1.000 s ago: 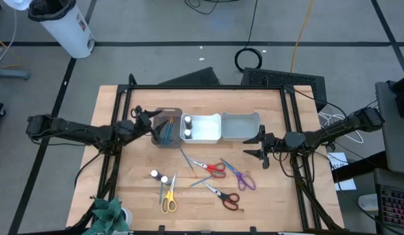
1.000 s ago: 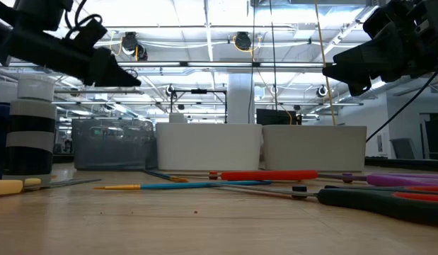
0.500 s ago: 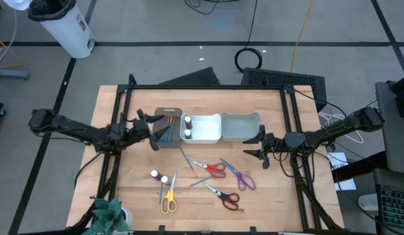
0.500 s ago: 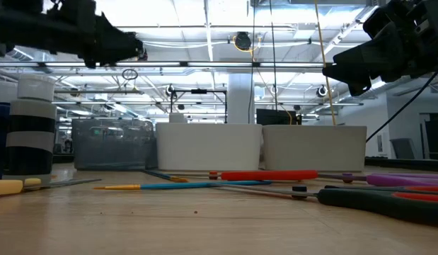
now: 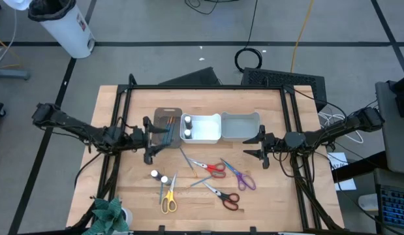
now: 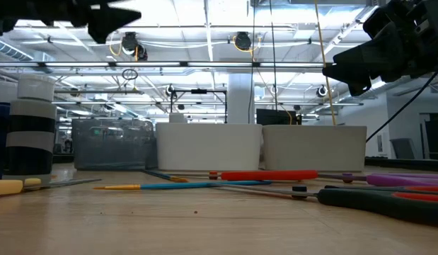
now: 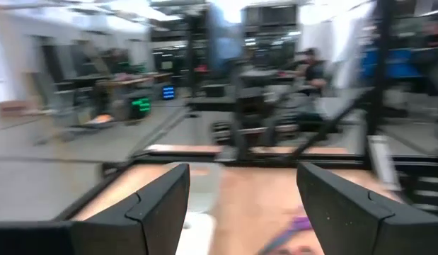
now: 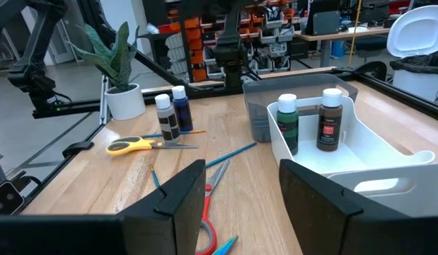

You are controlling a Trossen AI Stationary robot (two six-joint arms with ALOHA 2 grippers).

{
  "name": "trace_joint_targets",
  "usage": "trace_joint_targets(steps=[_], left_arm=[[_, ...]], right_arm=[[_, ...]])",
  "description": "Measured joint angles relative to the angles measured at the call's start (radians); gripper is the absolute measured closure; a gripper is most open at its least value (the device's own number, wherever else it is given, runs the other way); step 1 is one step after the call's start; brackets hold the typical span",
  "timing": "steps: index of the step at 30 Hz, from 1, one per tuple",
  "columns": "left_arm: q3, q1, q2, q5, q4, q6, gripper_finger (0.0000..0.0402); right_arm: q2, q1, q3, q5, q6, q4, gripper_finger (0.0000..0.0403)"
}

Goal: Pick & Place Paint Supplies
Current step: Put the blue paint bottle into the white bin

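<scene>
White bin point(image 8: 349, 152): two bottles point(image 8: 329, 127), apparently paint.

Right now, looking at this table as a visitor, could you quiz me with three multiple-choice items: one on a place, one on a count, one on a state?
1. Where are the yellow scissors?
A. in the white bin
B. loose on the table
C. in a gripper

2. How many bottles stand in the white bin?
A. two
B. four
C. none

3. The left gripper is:
A. shut on a brush
B. open, empty
C. holding scissors

Answers: 1 B, they lie on the wood near the front edge; 2 A, two caps show inside; 3 B, its fingers stand apart with nothing between.
</scene>
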Motion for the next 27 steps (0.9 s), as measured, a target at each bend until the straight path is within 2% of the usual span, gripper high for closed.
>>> trace_joint_targets(steps=[3, 5, 7, 10, 13, 15, 20, 27], left_arm=[[0.027, -0.035, 0.000, 0.070, -0.037, -0.003, 0.0133], [0.062, -0.065, -0.001, 0.095, -0.157, -0.024, 0.0133], [0.138, -0.097, 0.001, 0.091, -0.420, -0.039, 0.0133], [0.277, -0.146, 0.013, 0.049, -0.833, -0.172, 0.0133], [0.383, -0.177, 0.068, 0.042, -1.086, -0.347, 0.0133], [0.420, -0.208, 0.090, 0.084, -1.204, -0.410, 0.0133], [0.436, -0.277, 0.151, 0.143, -1.318, -0.493, 0.0133], [0.437, -0.351, 0.255, 0.182, -1.313, -0.594, 0.0133]], right_arm=[[0.000, 0.000, 0.000, 0.000, 0.000, 0.000, 0.0232], [0.000, 0.000, 0.000, 0.000, 0.000, 0.000, 0.0232], [0.000, 0.000, 0.000, 0.000, 0.000, 0.000, 0.0232], [0.000, 0.000, 0.000, 0.000, 0.000, 0.000, 0.0232], [0.000, 0.000, 0.000, 0.000, 0.000, 0.000, 0.0232], [0.000, 0.000, 0.000, 0.000, 0.000, 0.000, 0.0232], [0.000, 0.000, 0.000, 0.000, 0.000, 0.000, 0.0232], [0.000, 0.000, 0.000, 0.000, 0.000, 0.000, 0.0232]])
